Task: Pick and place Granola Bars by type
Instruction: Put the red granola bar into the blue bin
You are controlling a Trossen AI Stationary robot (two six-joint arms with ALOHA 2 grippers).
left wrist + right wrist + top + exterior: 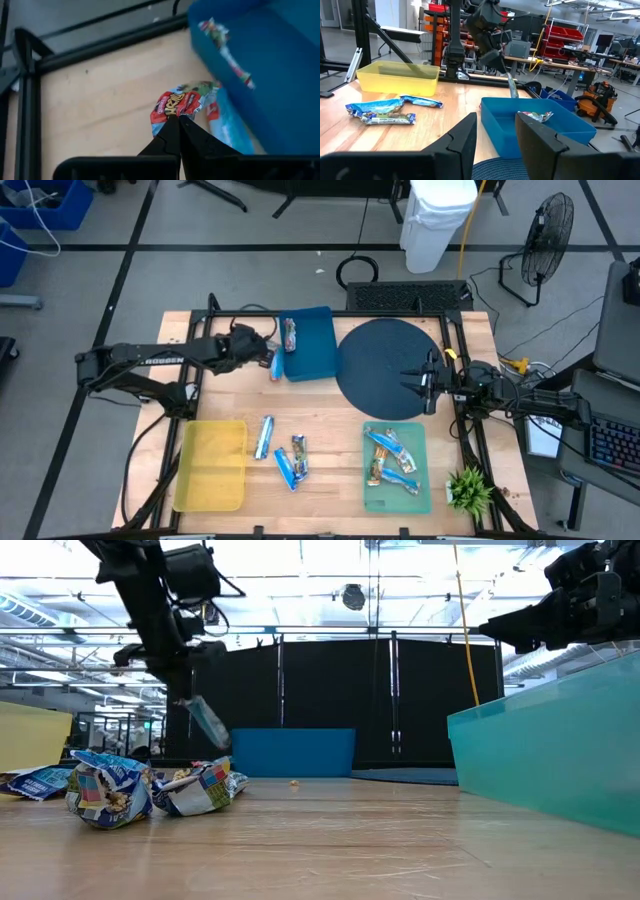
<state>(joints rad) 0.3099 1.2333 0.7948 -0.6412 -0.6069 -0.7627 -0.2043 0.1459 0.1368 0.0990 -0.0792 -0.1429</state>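
Watching the desk (330,480) from afar, I am seeing the blue tray (315,345) at about eleven o'clock, one bar already lying in it. I am holding the left end effector (268,360) just off that tray's nine o'clock edge, pinched shut on a reddish granola bar (182,102) by one wrapper end. That thin grip is worrying me: the slick bar is dangling tilted and could be slipping out onto the wood short of the tray. The right end effector (428,383) is waiting over the dark round mat (385,365), fingers apart, empty. Blue bars (285,455) are lying at six o'clock.
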